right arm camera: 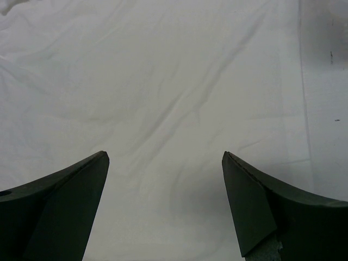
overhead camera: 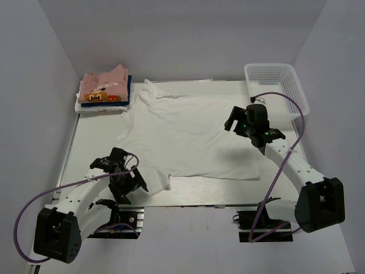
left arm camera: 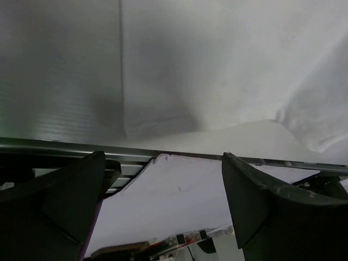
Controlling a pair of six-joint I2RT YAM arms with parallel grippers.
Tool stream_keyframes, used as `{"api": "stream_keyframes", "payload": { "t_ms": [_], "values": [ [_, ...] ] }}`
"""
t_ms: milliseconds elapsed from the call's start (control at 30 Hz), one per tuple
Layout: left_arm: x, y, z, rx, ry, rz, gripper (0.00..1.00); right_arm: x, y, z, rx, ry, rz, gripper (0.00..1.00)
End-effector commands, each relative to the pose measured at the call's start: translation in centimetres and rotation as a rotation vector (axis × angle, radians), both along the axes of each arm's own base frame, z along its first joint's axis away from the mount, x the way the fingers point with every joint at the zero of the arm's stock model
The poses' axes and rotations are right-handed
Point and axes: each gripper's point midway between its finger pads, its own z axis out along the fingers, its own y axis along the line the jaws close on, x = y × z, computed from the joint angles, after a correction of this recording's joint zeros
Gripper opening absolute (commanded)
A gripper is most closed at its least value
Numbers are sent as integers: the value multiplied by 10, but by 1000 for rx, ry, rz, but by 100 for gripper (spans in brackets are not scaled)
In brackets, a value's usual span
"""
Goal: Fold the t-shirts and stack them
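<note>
Left gripper (left arm camera: 163, 155) and right gripper (right arm camera: 165, 155) both gape empty, so I'd pinch the limp, light white t-shirt (overhead camera: 188, 134) at its near sleeve and hem corner.

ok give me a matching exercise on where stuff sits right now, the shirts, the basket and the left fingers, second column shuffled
Things
1. big white t-shirt
2. folded shirt stack
3. mesh basket
4. left fingers

Places
a. far right corner
b. near left edge, open
c. spread flat in the middle
d. far left corner

Pairs: 1-c, 2-d, 3-a, 4-b
</note>
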Motion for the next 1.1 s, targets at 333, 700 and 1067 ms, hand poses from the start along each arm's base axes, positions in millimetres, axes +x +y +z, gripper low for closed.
{"api": "stream_keyframes", "payload": {
  "t_ms": [333,700,1067],
  "values": [
    [44,-2,-9,55,-81,96,74,-8,-14,5,-11,-46,-44,90],
    [11,-10,-34,17,40,38,65,-30,-31,-15,-62,29,-100,90],
    [27,3,-48,241,126,-79,41,-49,-50,-28,-110,56,-158,90]
  ]
}}
